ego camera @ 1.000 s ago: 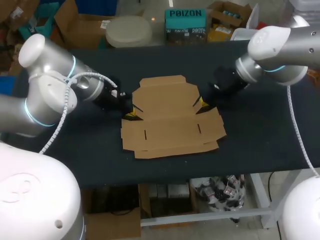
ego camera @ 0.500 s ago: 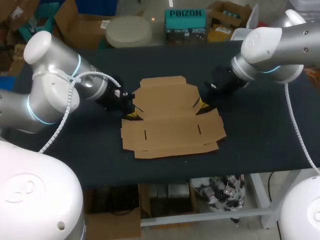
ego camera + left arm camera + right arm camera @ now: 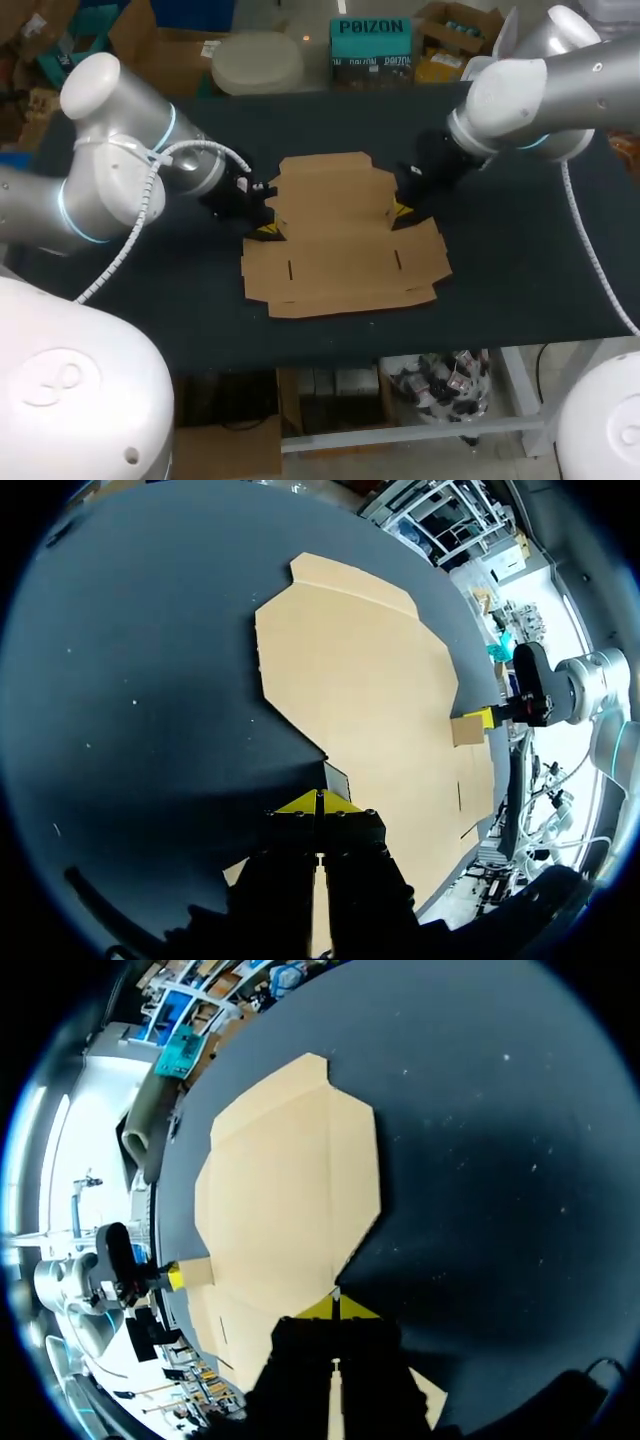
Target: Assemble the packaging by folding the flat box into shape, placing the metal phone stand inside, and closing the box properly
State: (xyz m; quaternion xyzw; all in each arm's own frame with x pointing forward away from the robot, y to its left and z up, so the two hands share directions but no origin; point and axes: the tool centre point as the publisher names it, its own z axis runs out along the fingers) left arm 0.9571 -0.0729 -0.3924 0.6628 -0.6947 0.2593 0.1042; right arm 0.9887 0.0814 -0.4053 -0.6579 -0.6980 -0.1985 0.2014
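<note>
The flat brown cardboard box [image 3: 340, 240] lies unfolded in the middle of the dark table. My left gripper [image 3: 265, 232] is shut, its yellow tips low at the notch on the box's left side. In the left wrist view the shut tips [image 3: 320, 802] sit at the edge of the cardboard [image 3: 380, 690], and my right gripper [image 3: 487, 717] shows across the sheet beside a small raised flap [image 3: 467, 730]. My right gripper [image 3: 401, 212] is shut too, its tips [image 3: 336, 1305] at the right side notch of the cardboard [image 3: 290, 1190]. No phone stand shows in any view.
The dark table [image 3: 520, 270] has open surface in front of the box and to both sides. Both arms slope down over the table's back corners.
Both arms have swung their wrists a little inward, toward each other. The yellow tips have stayed at the box's side notches, and the box has not shifted.
</note>
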